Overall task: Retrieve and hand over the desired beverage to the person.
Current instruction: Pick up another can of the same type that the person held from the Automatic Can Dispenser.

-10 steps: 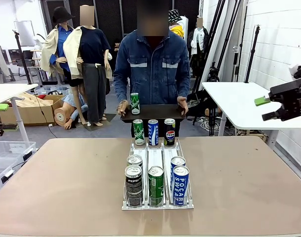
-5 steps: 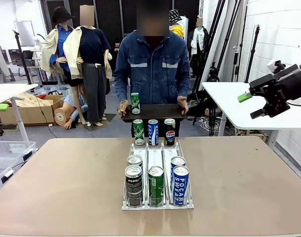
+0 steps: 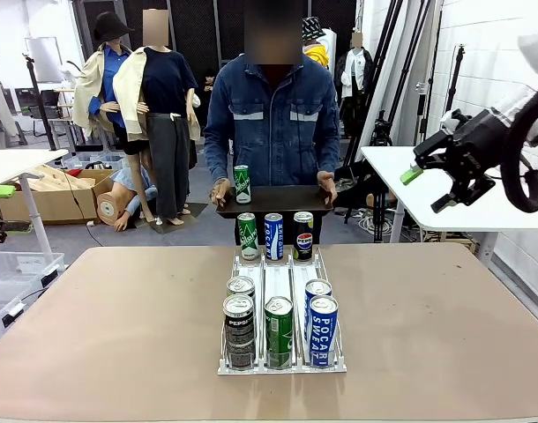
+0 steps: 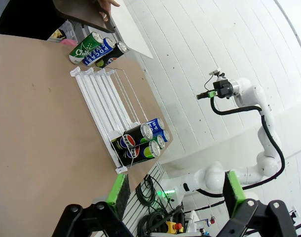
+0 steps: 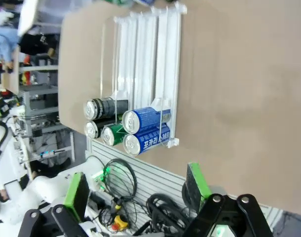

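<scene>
Your right gripper (image 3: pixel 425 189) hangs high to the right of the bench (image 3: pixel 119 308), jaws spread wide and empty. Your left gripper (image 4: pixel 175 190) is likewise spread open, holding nothing. The person (image 3: pixel 271 115) stands at the far side holding a tray (image 3: pixel 278 201) that carries one green can (image 3: pixel 242 183). Five cans (image 3: pixel 279 330) sit at the near end of the rack (image 3: pixel 278 273). Three far cans (image 3: pixel 274 236) stand just beyond it.

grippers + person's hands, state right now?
Left gripper: open, empty.
Right gripper: open, empty.
Person's hands: both holding the dark tray, with a green can standing on it.
</scene>
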